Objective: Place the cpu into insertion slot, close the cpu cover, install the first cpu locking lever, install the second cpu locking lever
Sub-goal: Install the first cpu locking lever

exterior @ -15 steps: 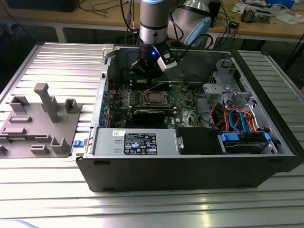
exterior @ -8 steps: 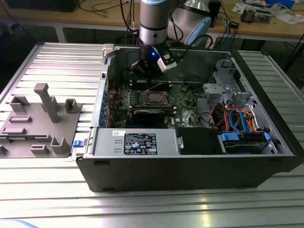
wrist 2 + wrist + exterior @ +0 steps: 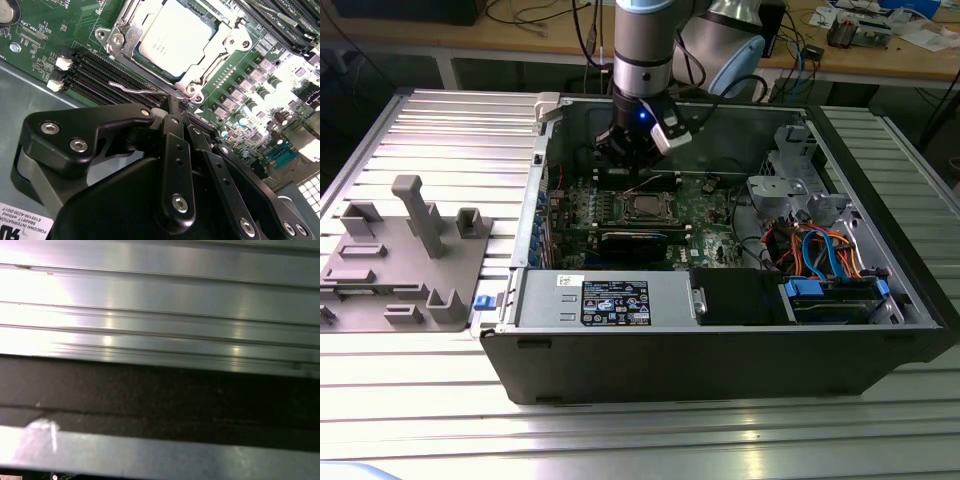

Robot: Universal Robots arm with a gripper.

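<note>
1. We find the gripper (image 3: 175, 102) lowered inside the open computer case (image 3: 720, 370), at the edge of the socket area on the green motherboard (image 3: 45, 30). In the exterior view it hangs (image 3: 632, 150) just behind the socket, close above the board.

2. We read the fingers (image 3: 172, 125) in the second wrist view as drawn tightly together, with no gap between their tips and nothing held between them. We judge this narrow stance is chosen so the tip can act as a pushing tool against thin wire.

3. The tip sits beside the bent end of a locking lever (image 3: 135, 90), a thin silvery wire running along the socket's edge next to the black memory slots (image 3: 100, 67). We cannot tell whether tip and lever touch.

4. The cpu (image 3: 175, 37) lies flat in the insertion slot (image 3: 131, 56), its dull silver top level and square to the frame. In the exterior view it shows (image 3: 646, 208) as a pale square mid-board.

5. The cpu cover (image 3: 220, 50) lies down over the chip, its window framing the metal top; we judge placing and closing complete.

6. A grey fixture (image 3: 405, 260) rests on the ribbed table (image 3: 640, 440), right beside the case on the exterior view's left.
</note>
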